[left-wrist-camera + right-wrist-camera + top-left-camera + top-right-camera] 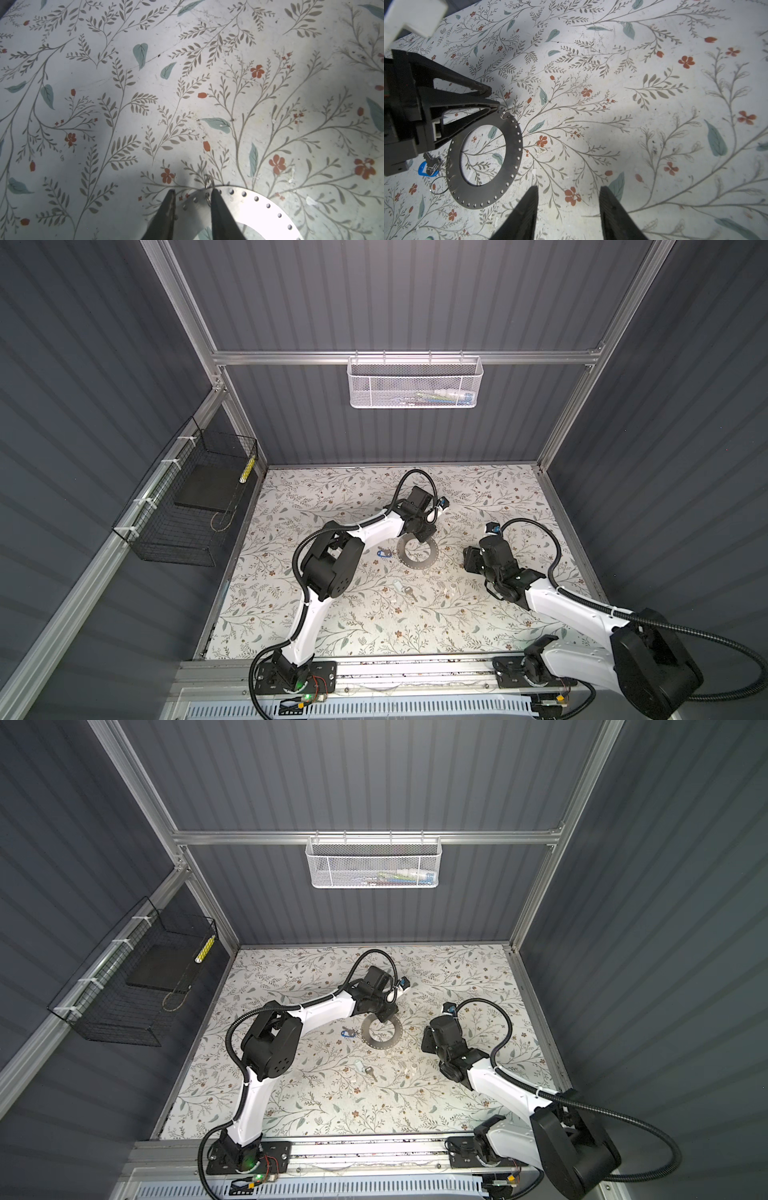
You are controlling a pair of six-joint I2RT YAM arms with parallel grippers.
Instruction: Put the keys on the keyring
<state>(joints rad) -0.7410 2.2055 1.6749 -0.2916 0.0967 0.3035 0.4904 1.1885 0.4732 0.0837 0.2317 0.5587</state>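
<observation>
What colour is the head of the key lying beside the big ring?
Bright blue; the key shows best in the right wrist view.

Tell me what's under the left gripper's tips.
The keyring's rim lies under the left gripper, jaws apart, with a small wire ring threaded through a rim hole beside one finger. In both top views the gripper hides that stretch; contact cannot be judged.
</observation>
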